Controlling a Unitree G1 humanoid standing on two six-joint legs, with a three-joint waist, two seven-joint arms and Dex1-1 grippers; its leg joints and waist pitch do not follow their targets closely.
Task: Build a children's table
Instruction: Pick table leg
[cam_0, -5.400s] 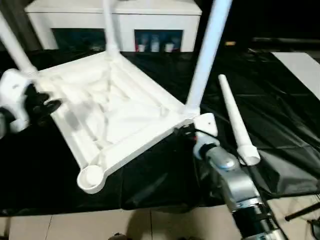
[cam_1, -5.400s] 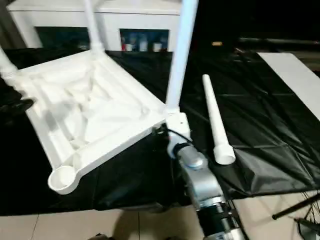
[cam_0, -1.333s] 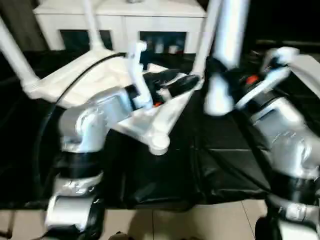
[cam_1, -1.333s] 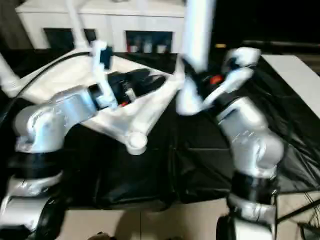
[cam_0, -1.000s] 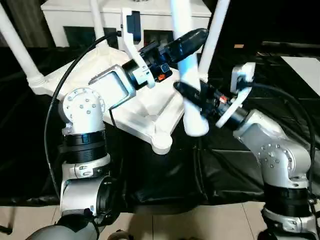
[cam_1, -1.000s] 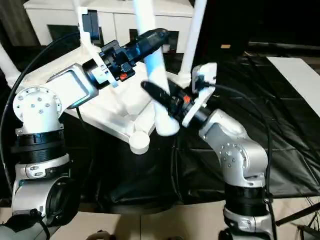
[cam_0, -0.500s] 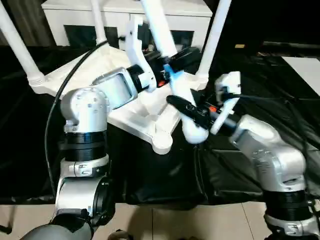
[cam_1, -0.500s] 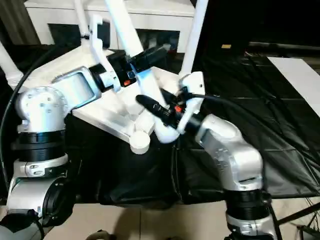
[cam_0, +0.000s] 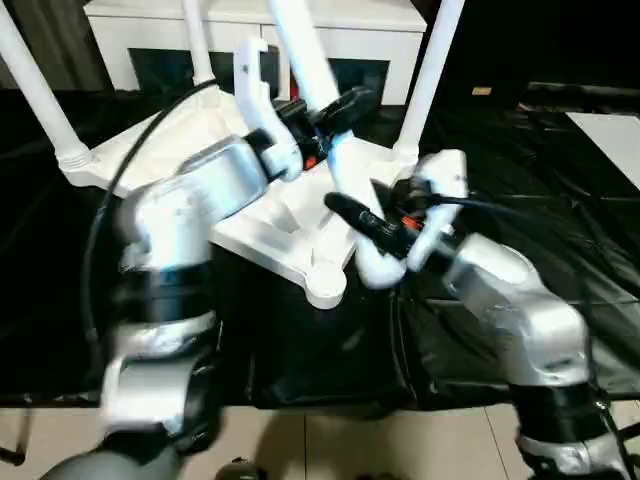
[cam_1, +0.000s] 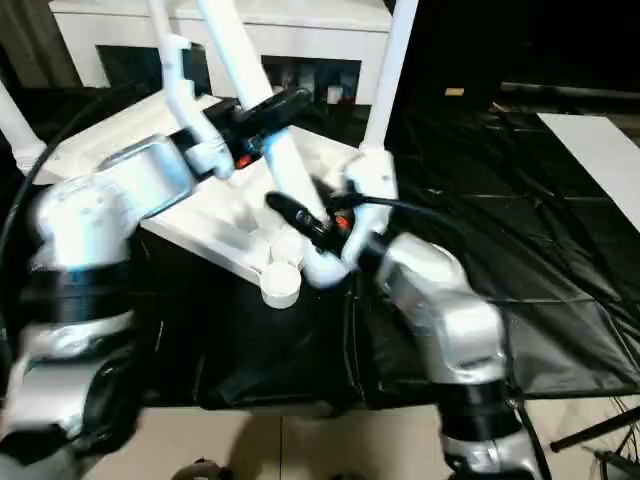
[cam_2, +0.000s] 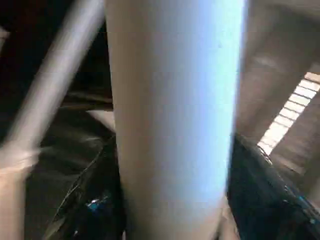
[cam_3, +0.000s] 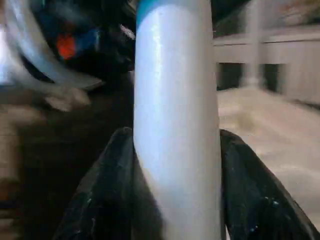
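Note:
The white table top lies upside down on the black cloth, ribbed side up. Three legs stand in its corner sockets: one at the left, one at the back and one at the right. The fourth leg hangs tilted over the near corner, its thick end just above and right of the empty socket. My left gripper is shut on the leg's upper part, black fingers on either side. My right gripper is shut on it near the thick end, fingers flanking the tube.
A white cabinet with glass doors stands behind the table top. The black cloth spreads to the right, with a white panel at its far right edge. Tiled floor runs along the near edge.
The fourth leg, earlier lying on the cloth, is held by both grippers. Over the last second its thick end has come down and left toward the near corner socket.

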